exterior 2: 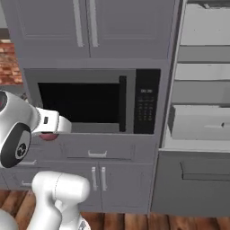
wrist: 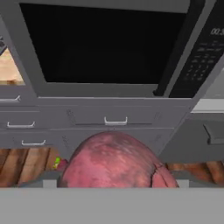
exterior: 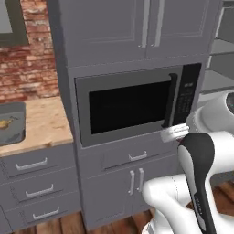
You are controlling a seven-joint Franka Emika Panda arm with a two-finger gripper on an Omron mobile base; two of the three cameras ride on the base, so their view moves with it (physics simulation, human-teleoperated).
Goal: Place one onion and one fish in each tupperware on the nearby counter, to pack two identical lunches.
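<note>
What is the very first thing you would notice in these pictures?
The big microwave with its dark window, built into the tall grey cabinets, right in front of the robot. Then the round reddish onion low in the hand view, and the tan counter to the left by the brick wall.

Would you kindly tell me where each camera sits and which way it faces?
Left base view: behind the arm's left, facing the built-in microwave and the counter; the white arm rises lower right.
Right base view: behind the arm's right, facing the microwave and open shelves; arm at lower left.
Hand view: on the hand, looking at the microwave door, the red onion close below.
All share the microwave.
</note>
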